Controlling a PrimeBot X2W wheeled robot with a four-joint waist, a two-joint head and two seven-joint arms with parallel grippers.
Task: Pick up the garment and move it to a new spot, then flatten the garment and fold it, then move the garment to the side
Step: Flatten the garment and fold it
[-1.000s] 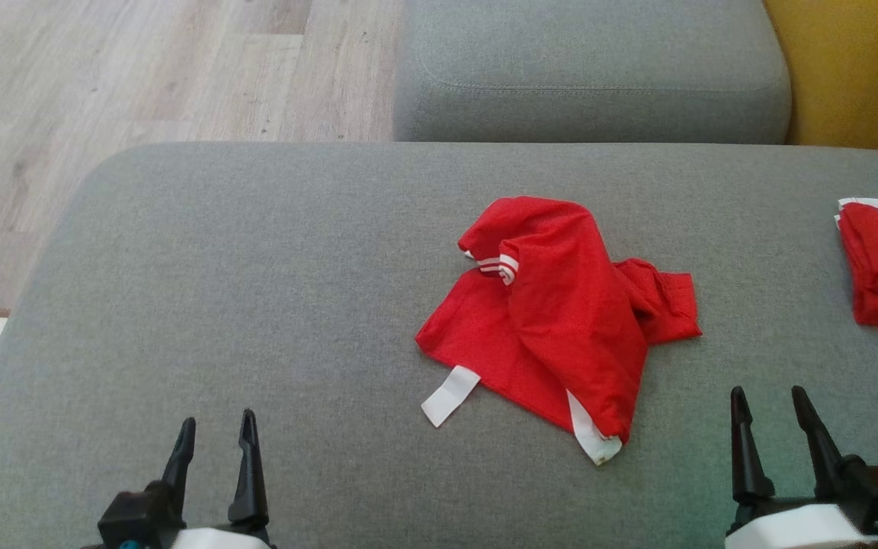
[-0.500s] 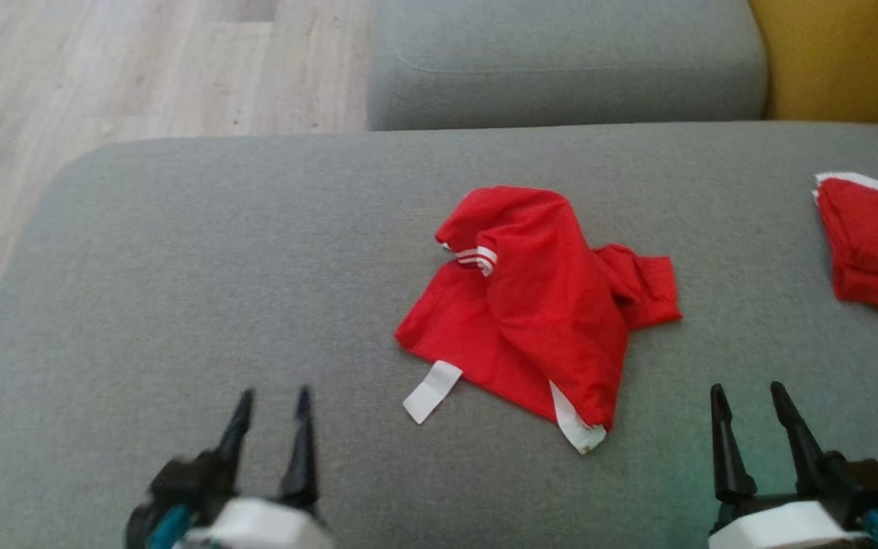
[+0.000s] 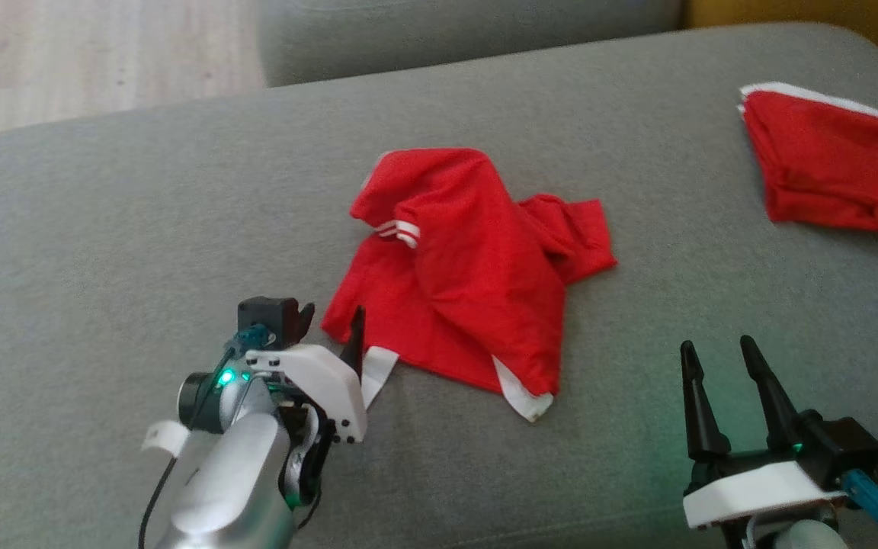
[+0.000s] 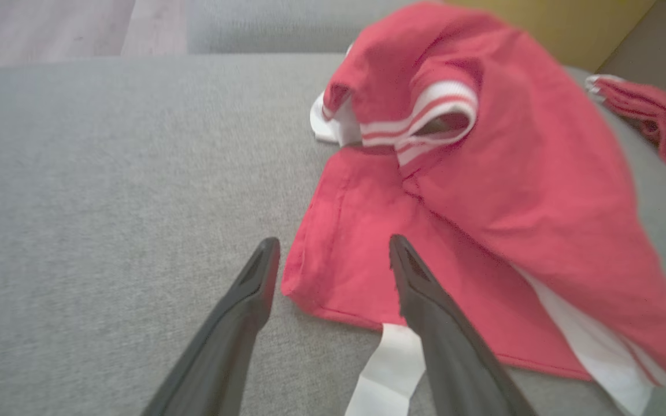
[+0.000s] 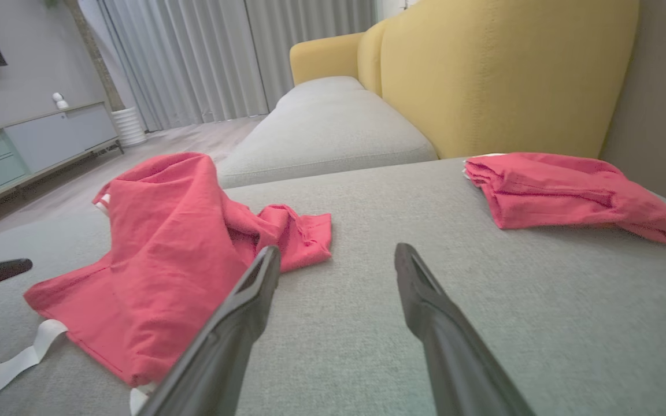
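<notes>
The red garment (image 3: 469, 274) is seen crumpled near the middle of the grey cushion (image 3: 142, 229), one part humped up and a sleeve with a red-and-white striped cuff (image 3: 401, 231) folded across it. A white band (image 3: 519, 393) is shown along its near edge. A white label strip (image 3: 378, 374) is laid out on the cushion from the near-left hem; no writing on it can be made out.

The left gripper (image 4: 333, 241) is held at the garment's near-left corner, its jaws spread wide with that corner between the two fingers; whether the cloth is touched cannot be told. The right gripper (image 3: 717, 343) is held over bare cushion, well apart from the garment, its jaws likewise spread with nothing between them.

A second red garment (image 3: 828, 175), folded and edged in white, is seen at the far right of the cushion. A yellow sofa back (image 5: 512, 75) is seen beyond.
</notes>
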